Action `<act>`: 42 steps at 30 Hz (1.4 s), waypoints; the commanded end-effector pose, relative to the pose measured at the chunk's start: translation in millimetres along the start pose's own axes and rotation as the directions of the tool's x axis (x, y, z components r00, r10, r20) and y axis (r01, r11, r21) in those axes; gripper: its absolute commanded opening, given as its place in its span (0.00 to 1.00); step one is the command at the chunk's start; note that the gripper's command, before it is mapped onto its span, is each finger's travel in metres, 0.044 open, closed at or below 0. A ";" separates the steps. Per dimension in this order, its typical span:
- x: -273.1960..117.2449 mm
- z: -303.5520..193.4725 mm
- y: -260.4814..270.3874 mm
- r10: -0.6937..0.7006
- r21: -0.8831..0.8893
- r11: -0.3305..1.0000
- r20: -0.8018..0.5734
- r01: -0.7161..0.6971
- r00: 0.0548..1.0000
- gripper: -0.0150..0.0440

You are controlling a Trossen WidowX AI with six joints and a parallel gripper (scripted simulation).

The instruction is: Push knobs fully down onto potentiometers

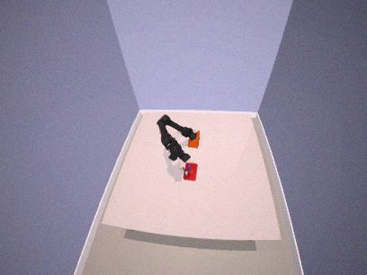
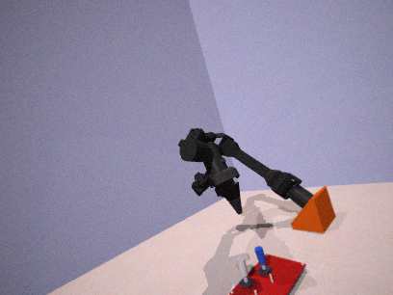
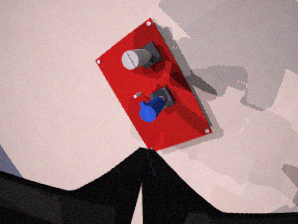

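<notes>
With your black hand [image 3: 143,163] pinched shut and empty at lower frame, centre it over the blue cylindrical knob [image 3: 149,111] on the red rectangular circuit board [image 3: 127,86], then press straight down gently.

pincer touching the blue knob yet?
Apart. The exterior view shows the shut pincer hanging in the air well above the blue knob on the red circuit board, with bare table between them.
</notes>
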State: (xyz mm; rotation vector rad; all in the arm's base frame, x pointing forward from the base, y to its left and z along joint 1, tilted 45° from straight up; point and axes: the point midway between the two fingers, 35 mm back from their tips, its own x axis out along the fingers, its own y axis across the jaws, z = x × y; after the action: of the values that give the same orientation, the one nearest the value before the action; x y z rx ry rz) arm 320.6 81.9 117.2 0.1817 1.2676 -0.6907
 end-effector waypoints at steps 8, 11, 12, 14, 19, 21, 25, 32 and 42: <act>26.8 -8.8 15.1 -0.210 -0.258 0.939 0.088 0.226 0.974 0.25; 33.4 -11.5 19.6 -0.260 -0.326 0.901 0.122 0.286 0.958 0.25; 35.5 -12.4 21.2 -0.275 -0.348 0.886 0.135 0.305 0.952 0.25; 39.7 -14.3 24.3 -0.305 -0.391 0.854 0.161 0.344 0.939 0.25; 42.8 -15.7 26.7 -0.325 -0.421 0.828 0.181 0.372 0.928 0.25; 44.3 -15.3 26.2 -0.325 -0.421 0.828 0.181 0.372 0.928 0.25; 61.2 -11.9 20.1 -0.325 -0.420 0.827 0.181 0.372 0.928 0.25; 63.5 -11.4 19.4 -0.325 -0.420 0.827 0.181 0.372 0.928 0.25; 78.4 -8.4 14.1 -0.326 -0.420 0.827 0.182 0.373 0.928 0.25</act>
State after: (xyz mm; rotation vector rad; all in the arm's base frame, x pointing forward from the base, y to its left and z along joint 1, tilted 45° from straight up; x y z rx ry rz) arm 331.8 72.3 42.4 -0.4715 1.3399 -0.6859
